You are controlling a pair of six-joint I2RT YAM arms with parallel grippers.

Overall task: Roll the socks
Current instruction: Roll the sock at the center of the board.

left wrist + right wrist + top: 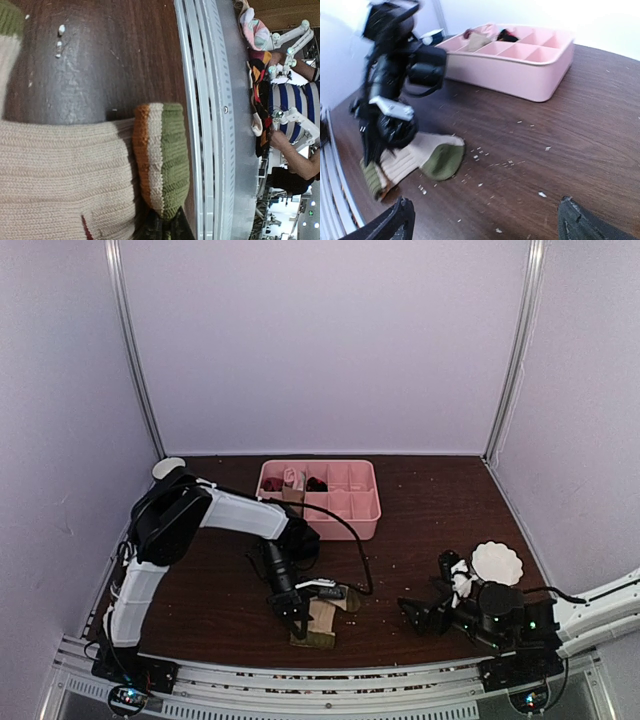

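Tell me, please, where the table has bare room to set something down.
Free: the crumb-dusted table between the pink tray, white bowl and beige sock. Crowded: front centre-left, where the left gripper pinches that sock.

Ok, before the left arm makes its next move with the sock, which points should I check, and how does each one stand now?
1. Left gripper shut on the striped cuff of the beige sock: ok.
2. Right gripper open and apart from the sock: ok.
3. Sock fully rolled: not ok; its green toe lies loose on the table.
4. Cuff on the table, not over the metal rail: ok, though it lies close to it.
5. Black argyle sock located: cannot tell; no view shows it clearly.
6. White bowl clear of the right arm: cannot tell; it sits very near it.
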